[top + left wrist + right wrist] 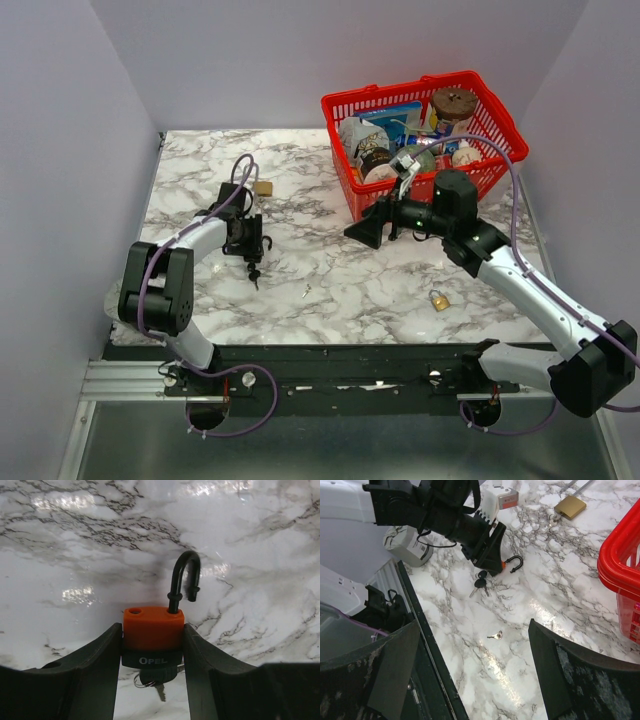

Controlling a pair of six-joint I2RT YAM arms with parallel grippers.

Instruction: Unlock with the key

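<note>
1. The padlock [153, 629] sits low over the left half of the table [330, 270], and the left pincer [247, 243] is pinching it: one dark finger [97, 672] presses each side of the orange body.
2. In the left wrist view its long axis runs along the fingers, with the shackle end pointing out past the fingertips and the keyed end back toward the wrist.
3. The black shackle [184, 577] curves up from the right side of the body. Its free end hangs clear, and the hole on the left of the top face is bare.
4. White letters on the dark band below the orange part read "OPEL".
5. A bunch of keys [154, 681] sticks out under that band. The right wrist view shows them hanging down to the table.
6. The right pincer [473, 625] is spread wide and holds nothing, near the red basket [500, 120].
7. A small loose key [307, 292] and two brass padlocks [263, 187] [438, 300] lie apart on the table.
</note>
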